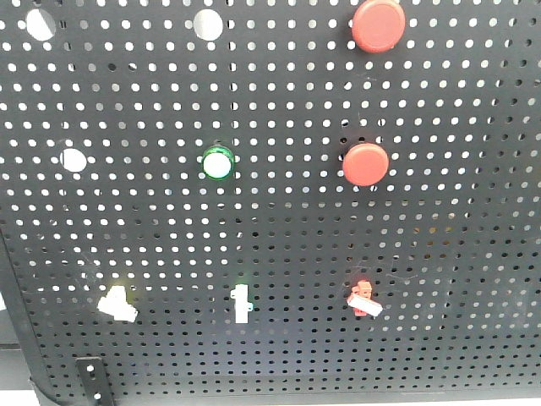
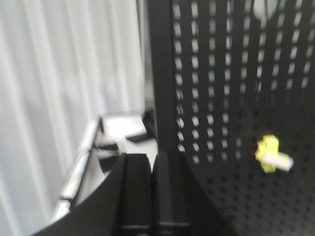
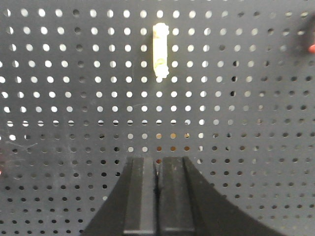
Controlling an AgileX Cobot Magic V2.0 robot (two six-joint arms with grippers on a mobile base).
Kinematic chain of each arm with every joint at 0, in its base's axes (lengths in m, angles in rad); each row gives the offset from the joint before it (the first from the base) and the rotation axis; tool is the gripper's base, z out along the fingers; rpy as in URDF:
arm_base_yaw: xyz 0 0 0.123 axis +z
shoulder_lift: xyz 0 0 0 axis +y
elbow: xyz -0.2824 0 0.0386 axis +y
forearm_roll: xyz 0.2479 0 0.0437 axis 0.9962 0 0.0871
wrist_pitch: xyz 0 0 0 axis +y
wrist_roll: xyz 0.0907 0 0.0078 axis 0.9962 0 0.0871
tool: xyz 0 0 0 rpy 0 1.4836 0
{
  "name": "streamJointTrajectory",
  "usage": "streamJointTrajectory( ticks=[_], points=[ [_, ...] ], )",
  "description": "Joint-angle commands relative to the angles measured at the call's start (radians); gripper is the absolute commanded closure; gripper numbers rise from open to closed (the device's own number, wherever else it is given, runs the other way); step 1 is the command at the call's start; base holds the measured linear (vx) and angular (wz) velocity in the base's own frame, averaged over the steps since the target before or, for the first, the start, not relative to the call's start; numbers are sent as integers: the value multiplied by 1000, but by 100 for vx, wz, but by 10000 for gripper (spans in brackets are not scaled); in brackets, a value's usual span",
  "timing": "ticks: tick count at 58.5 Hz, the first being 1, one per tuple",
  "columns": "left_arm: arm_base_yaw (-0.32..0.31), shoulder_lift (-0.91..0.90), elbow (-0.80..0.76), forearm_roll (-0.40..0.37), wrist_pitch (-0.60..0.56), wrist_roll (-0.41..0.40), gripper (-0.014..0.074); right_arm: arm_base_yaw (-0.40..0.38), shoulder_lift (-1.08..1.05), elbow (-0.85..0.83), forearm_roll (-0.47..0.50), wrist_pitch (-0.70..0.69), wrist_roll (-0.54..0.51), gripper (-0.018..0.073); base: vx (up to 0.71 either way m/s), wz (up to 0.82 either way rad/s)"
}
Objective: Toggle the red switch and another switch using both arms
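Left wrist-mounted view: left hand (image 2: 151, 158) narrow by pegboard edge (image 2: 160, 73), pale-yellow switch (image 2: 272, 156) apart; right hand (image 3: 157, 161) narrow

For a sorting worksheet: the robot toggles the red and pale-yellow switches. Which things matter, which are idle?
Job: red switch, pale-yellow switch, left gripper, right gripper.
Idle: upper red button, lower red button, green round button, green-based toggle.

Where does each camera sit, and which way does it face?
Exterior front-facing: stands off the black pegboard, facing it squarely; no robot part shows.
Left wrist: behind the left gripper, shut, looking past the pegboard's left edge toward the pale-yellow toggle.
Right wrist: behind the right gripper, shut, facing the pegboard and a vertical pale toggle.
Shared: the front and left wrist views both show the pale-yellow toggle.
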Motion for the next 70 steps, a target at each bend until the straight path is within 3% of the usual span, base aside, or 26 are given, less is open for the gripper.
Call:
streamJointTrajectory(
  ticks=[1,18,41,70],
  points=[
    [-51,85,-34,-7,-131,1,594,0,21,-33,-8,-95,-5,566,0,0],
    [-217,324,-44,-4,-471,0,594,0,27,-33,-8,-95,-5,566,0,0],
    [-244,512,-224,-3,-404,0,594,0,27,-33,-8,-95,-5,566,0,0],
    [-246,581,-224,-3,-178,0,594,0,27,-33,-8,-95,-5,566,0,0]
  ],
)
